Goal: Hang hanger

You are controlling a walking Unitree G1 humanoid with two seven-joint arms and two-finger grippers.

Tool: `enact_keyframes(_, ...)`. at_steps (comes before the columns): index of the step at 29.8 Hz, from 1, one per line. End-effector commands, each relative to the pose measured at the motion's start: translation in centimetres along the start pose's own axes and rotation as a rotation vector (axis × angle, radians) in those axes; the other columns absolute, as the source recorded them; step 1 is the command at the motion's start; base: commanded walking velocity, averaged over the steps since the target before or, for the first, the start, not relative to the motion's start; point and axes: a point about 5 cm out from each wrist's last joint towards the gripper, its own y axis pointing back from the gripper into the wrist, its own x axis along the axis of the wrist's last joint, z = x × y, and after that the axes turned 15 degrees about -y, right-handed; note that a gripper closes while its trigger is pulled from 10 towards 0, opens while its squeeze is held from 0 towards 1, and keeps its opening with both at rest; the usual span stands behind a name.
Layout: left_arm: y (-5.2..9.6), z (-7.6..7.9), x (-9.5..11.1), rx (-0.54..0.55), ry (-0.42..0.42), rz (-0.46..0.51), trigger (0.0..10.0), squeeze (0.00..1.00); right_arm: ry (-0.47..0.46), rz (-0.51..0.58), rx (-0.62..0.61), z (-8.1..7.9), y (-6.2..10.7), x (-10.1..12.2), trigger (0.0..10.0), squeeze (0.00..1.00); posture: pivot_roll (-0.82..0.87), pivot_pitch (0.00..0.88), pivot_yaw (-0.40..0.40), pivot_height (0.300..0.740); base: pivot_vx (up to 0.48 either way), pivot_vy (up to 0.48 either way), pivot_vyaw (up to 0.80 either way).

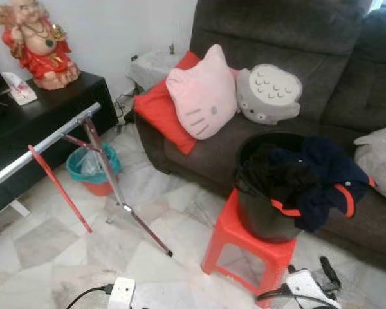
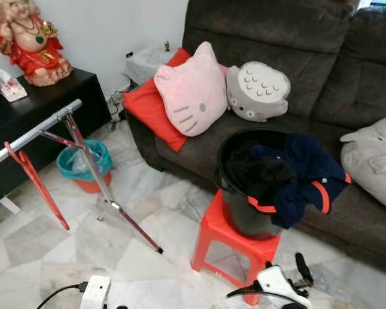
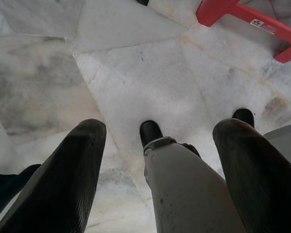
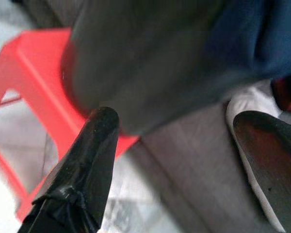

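Observation:
A silver rail (image 1: 42,147) of a drying rack runs along the left, held up by a slanted leg (image 1: 125,206). A thin red hanger (image 1: 59,190), seen edge-on, slopes down from the rail towards the floor. My left gripper (image 3: 162,127) is open and points down at the marble floor with nothing between its fingers. My right gripper (image 4: 179,119) is open too, close to a black bucket (image 1: 270,212) on a red stool (image 1: 228,248). Both right fingers show at the bottom edge.
Dark clothes (image 1: 321,180) spill over the bucket. A dark sofa (image 1: 321,71) holds a pink cat cushion (image 1: 202,93), a grey cushion (image 1: 269,95) and a red one (image 1: 159,109). A teal bin (image 1: 93,168) stands by a black cabinet (image 1: 45,116) that carries a red figurine (image 1: 38,42).

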Motion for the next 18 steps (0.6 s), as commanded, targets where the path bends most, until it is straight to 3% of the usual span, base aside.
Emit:
enact_keyframes(1,0.0,-0.1,-0.1,-0.001,-0.019,-0.005,10.0,0.0,-0.009,0.031,-0.026,0.3,-0.2,0.7,10.0,0.0,-0.08,0.002,0.035,0.74,0.0,0.0,0.0)
enact_keyframes(4,0.0,-0.2,-0.1,0.001,-0.019,-0.005,10.0,0.0,-0.029,0.095,-0.028,0.4,-0.7,2.2,10.0,0.0,-0.07,0.0,0.033,0.74,0.0,0.0,0.0)
enact_keyframes(8,0.0,-0.2,-0.1,0.005,-0.02,-0.006,10.0,0.0,0.036,0.217,0.011,0.5,-1.5,4.6,10.0,0.0,-0.07,0.0,0.034,0.74,0.0,0.0,0.0)
enact_keyframes(16,0.1,-0.2,-0.2,-0.001,-0.028,-0.008,10.0,0.0,0.052,0.295,0.028,1.2,-2.5,6.8,10.0,0.0,-0.07,0.0,0.034,0.74,0.0,0.0,0.0)
enact_keyframes(18,0.1,-0.1,-0.2,-0.004,-0.031,-0.008,10.0,0.0,0.092,0.319,0.064,1.1,-2.7,7.3,10.0,0.0,-0.08,0.0,0.035,0.74,0.0,0.0,0.0)
